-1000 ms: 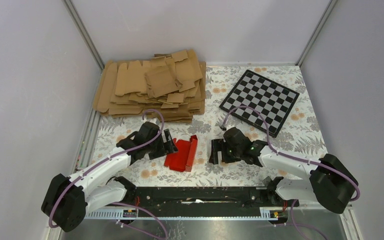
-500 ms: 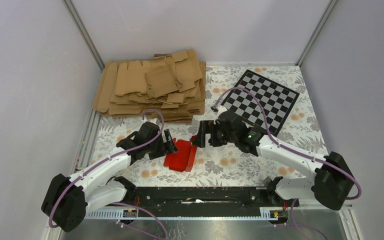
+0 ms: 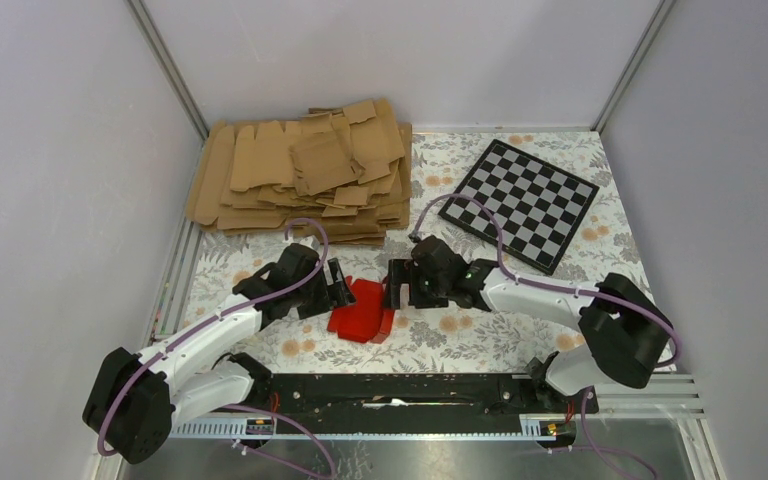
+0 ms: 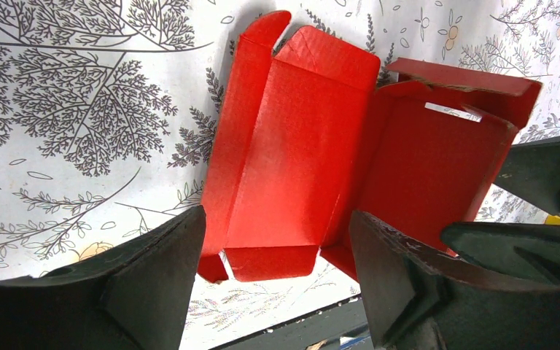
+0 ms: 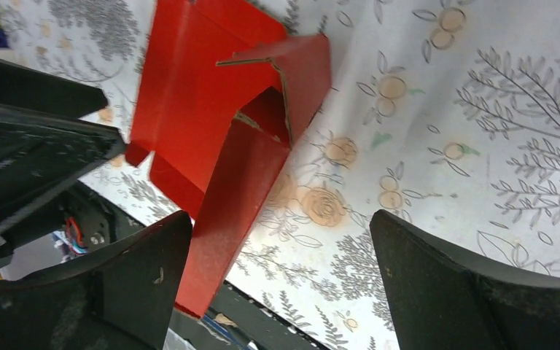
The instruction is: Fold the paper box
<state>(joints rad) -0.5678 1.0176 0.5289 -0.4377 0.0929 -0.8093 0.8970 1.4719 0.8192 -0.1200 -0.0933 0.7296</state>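
Observation:
The red paper box [image 3: 362,310] lies on the floral table cover, partly folded, its right wall standing up. In the left wrist view the box [image 4: 313,146] shows flat panels and a raised side. My left gripper [image 3: 337,288] is open at the box's left edge; its jaws [image 4: 273,284] stand wide, one either side of the box's near end. My right gripper [image 3: 397,285] is open just right of the raised wall. In the right wrist view the raised wall [image 5: 240,197] stands close beside the left finger [image 5: 131,284] of the right gripper [image 5: 281,281].
A stack of brown cardboard blanks [image 3: 305,180] lies at the back left. A black-and-white checkered board [image 3: 520,200] lies at the back right. A black rail [image 3: 400,388] runs along the near edge between the arm bases.
My right arm has swung left and forward from the table's right side until its gripper is right beside the box's raised wall. The left arm and the box have stayed put.

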